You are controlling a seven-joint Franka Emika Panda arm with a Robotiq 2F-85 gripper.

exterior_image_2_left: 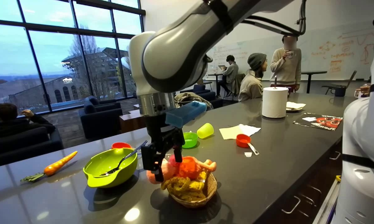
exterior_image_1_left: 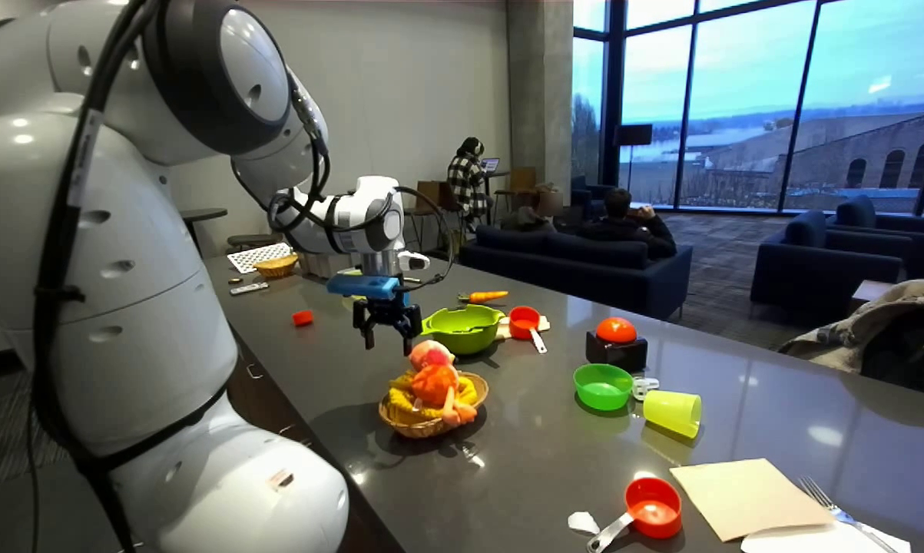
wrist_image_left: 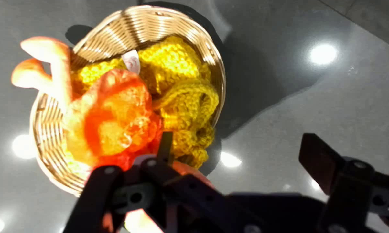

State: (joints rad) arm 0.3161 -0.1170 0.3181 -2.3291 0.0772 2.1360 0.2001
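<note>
Gripper [wrist_image_left: 237, 139] points down at the head end of the doll [wrist_image_left: 113, 119], jaws spread wide, not clamped on anything; in an exterior view one finger [exterior_image_2_left: 158, 176] overlaps the doll's head, can't tell if it touches; doll, in an orange outfit, lies on a yellow knitted piece [wrist_image_left: 175, 61] in the wicker basket [wrist_image_left: 155, 22], bare feet sticking out past the rim; white tag [wrist_image_left: 132, 61] shows beside the doll; basket sits on the dark grey countertop [exterior_image_1_left: 523, 461].

Near the basket, lime-green mixing bowl [exterior_image_2_left: 112, 180] with a dark utensil [exterior_image_2_left: 129, 155] leaning in it; red measuring cup [exterior_image_1_left: 524, 322], pale handle, just beside that bowl; carrot [exterior_image_1_left: 485, 296] with leafy top a bit past them.

Farther along the counter: red push button [exterior_image_1_left: 616, 331] on its black base, green bowl [exterior_image_1_left: 603, 390] near it; yellow-green cup [exterior_image_1_left: 670, 413] tipped on its side; another red measuring cup [exterior_image_1_left: 654, 507] near a tan sheet [exterior_image_1_left: 746, 495]; fork [exterior_image_1_left: 838, 513] partly on white paper [exterior_image_1_left: 788, 540]; paper towel roll [exterior_image_2_left: 274, 104] upright, well apart from the basket.

Background: navy sofa [exterior_image_1_left: 569, 265]; tall windows [exterior_image_1_left: 746, 115]; whiteboard [exterior_image_2_left: 326, 53] with orange writing, behind a standing person [exterior_image_2_left: 284, 67].
</note>
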